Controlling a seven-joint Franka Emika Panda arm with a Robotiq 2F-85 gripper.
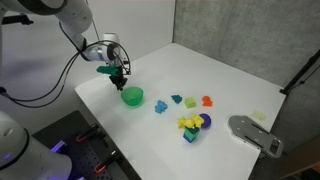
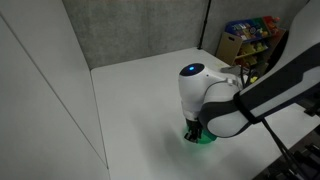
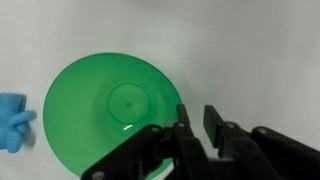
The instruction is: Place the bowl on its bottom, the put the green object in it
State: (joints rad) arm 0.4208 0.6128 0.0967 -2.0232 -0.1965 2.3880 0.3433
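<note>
Arm bent downward, claw [image 3: 198,118] pointing down (fingers [image 3: 183,128] close together).

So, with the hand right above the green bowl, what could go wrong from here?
The hand hangs over the rim of the bowl, not its centre; gripping there might tip or slide it. A blue piece lies close beside the bowl, so a sliding bowl could knock it. In an exterior view the bowl sits well away from the edge of the table.
</note>
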